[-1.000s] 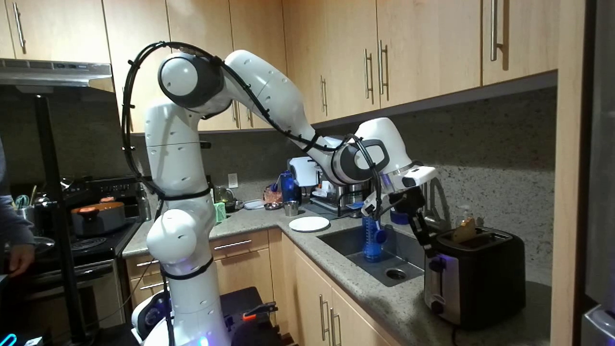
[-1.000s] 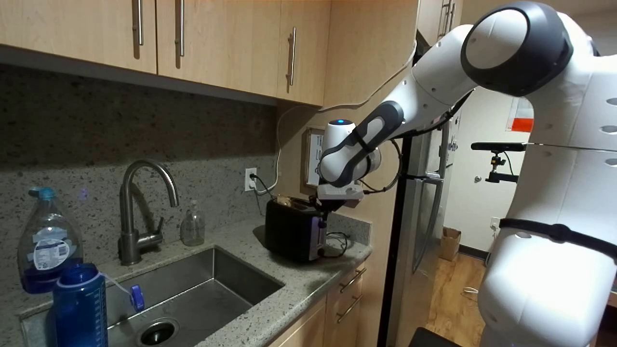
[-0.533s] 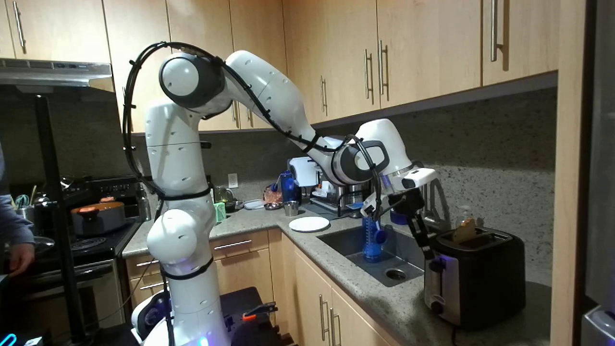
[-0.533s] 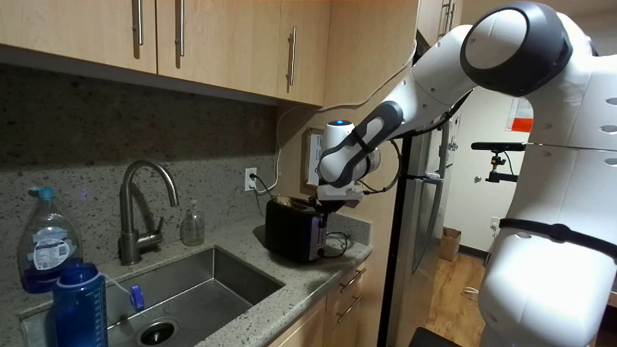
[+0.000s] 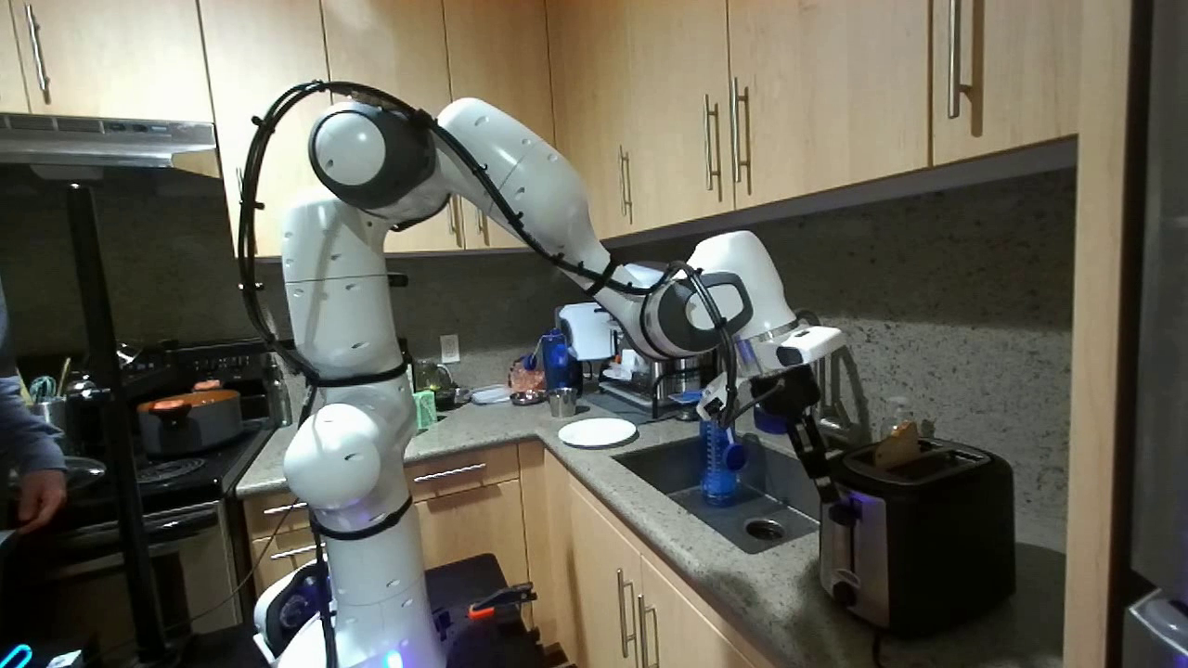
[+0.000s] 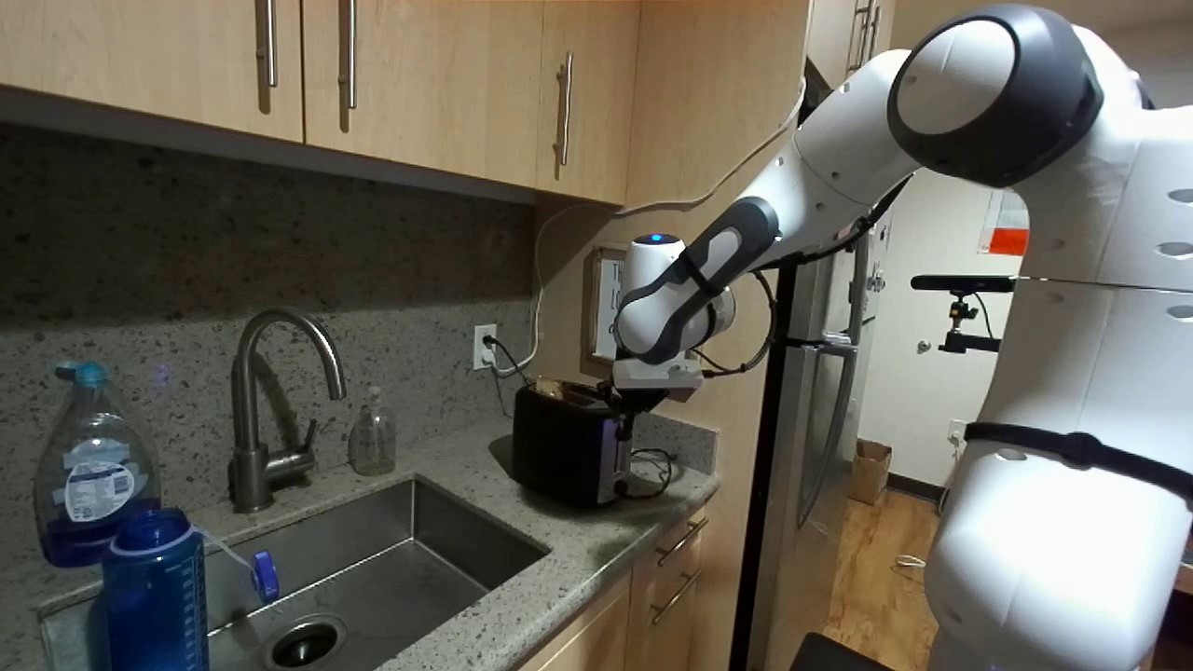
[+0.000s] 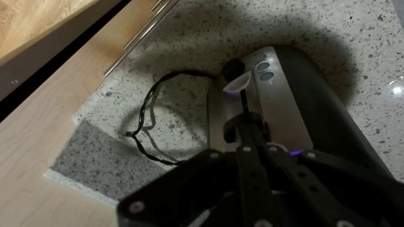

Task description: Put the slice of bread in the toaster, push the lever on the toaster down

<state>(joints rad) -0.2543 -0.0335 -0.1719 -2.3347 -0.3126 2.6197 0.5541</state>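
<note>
Stands upright through the lower arm (image 5: 332, 464), bends over at the elbow (image 5: 349, 148), slopes down to the wrist (image 5: 710, 301) and points the gripper (image 7: 252, 130) steeply downward with fingers (image 7: 250, 136) pressed together

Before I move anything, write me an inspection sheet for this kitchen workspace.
Surface: speckled counter, toaster standing on it near the sink.
Job's things: slice of bread pokes up out of a toaster slot; lever near the top of its track, not pushed down.
Clutter: white plate on the counter; blue bottle at the sink.
Gripper: closed, tip at the lever; whether it presses cannot be told.
Cables: black cord loops beside the toaster; black plug in the wall outlet; black cables strapped along the arm.
Surroundings: person's hand near the stove in an exterior view; wooden cabinets above the counter.
</note>
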